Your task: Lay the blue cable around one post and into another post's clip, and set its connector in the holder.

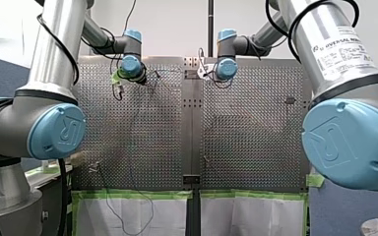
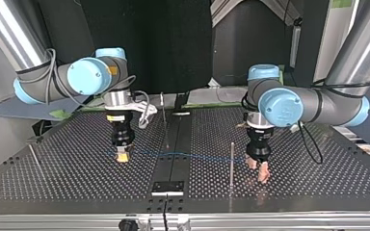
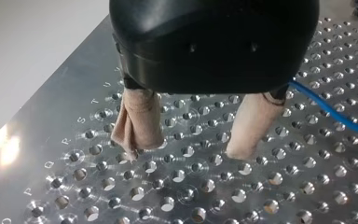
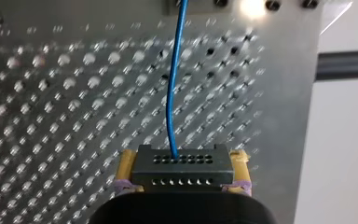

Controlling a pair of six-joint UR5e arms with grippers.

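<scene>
**Right gripper** [image 4: 182, 163] is clenching the black connector [image 4: 182, 176] between its yellow pads [image 4: 127, 169]. The blue cable [image 4: 171, 88] is leaving the connector's holed face and running ahead of the fingers over the perforated table [image 4: 51, 121]. In the top view this gripper is hanging well to the left of the upright post [image 2: 231, 163], beyond the central rail [image 2: 173, 139], its tip close over the table. From it the cable is stretching level above the table towards the post and reaching the left gripper [image 2: 258, 170], which is standing just to the post's right. On which side of the post the cable is passing cannot be told.

**Left gripper** is released. Its beige fingers [image 3: 139, 122] are standing apart with nothing between them, and the cable is passing along the outer side of one finger. A black plate [image 2: 168, 187] is lying on the rail, to the post's left and nearer the camera.
</scene>
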